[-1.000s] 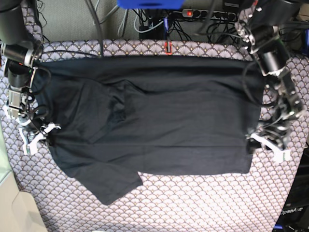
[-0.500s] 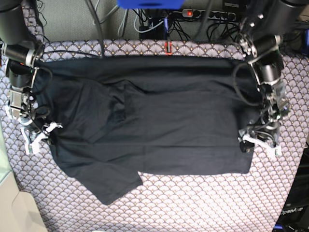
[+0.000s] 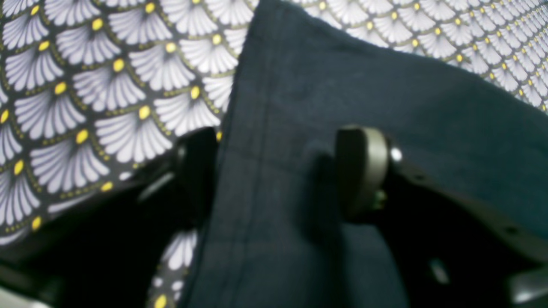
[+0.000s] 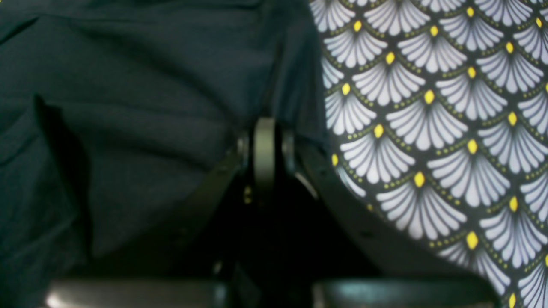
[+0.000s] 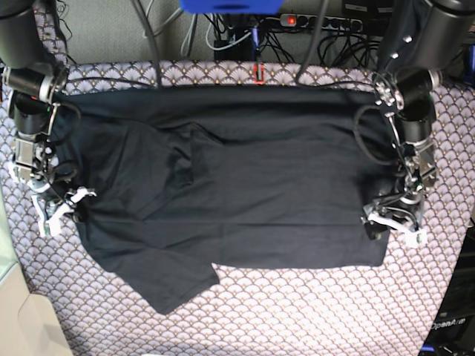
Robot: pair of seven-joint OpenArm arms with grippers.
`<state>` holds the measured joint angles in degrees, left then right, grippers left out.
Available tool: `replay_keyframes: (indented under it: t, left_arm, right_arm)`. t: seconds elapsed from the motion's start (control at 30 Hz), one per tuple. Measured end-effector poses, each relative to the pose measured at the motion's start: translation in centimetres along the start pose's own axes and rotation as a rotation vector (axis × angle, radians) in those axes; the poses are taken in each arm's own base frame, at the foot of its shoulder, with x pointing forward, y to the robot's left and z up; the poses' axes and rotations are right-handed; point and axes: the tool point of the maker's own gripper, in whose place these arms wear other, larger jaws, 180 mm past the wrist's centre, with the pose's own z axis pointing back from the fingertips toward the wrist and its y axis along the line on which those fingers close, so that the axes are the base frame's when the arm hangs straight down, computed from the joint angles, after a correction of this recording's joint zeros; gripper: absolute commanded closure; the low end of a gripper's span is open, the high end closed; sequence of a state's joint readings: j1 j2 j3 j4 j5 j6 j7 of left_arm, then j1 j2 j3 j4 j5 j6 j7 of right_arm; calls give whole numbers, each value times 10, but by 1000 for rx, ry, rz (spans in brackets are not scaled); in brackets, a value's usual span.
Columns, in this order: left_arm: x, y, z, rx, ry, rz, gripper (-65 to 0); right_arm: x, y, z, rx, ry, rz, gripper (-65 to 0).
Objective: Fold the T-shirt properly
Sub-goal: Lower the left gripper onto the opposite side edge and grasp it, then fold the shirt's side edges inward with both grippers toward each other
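1. Between the two end effectors, the T-shirt (image 5: 237, 185) lies spread flat on the tablecloth (image 5: 312, 311) covering the tabletop.
2. Left end effector (image 3: 278, 171): jaws spread wide, straddling the T-shirt's hemmed edge; one finger (image 3: 359, 167) rests on the fabric.
3. Right end effector (image 4: 265, 149): jaws fully closed, at the opposite fabric edge; a grip on it cannot be confirmed.

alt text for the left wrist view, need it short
The black T-shirt's hemmed edge lies between the left gripper's open jaws, one finger over the tablecloth, the other over the fabric. The cloth has a pale scallop pattern with yellow dots.
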<state>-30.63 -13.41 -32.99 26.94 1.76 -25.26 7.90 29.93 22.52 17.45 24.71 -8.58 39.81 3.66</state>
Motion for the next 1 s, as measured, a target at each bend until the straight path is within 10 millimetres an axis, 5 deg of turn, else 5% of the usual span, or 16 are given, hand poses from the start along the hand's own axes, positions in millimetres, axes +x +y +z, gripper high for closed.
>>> replay_keyframes:
  t: [0.17,0.53,0.73,1.0]
  left_arm:
    - [-5,5,0,27,18,5,-10]
    - [-3,19,9,108,126,-29,0]
    - [17,23,28,125,97,-96,0]
    - [9,24,35,143,114,-113,0]
  right_arm:
    - [0,0,0,0,0,0,-2]
    - [2,-2,1,-3,-3,2,0]
    - [9,-10,7,-16,-18,33,0]
    - [7,0,36,-39,-20,212,0]
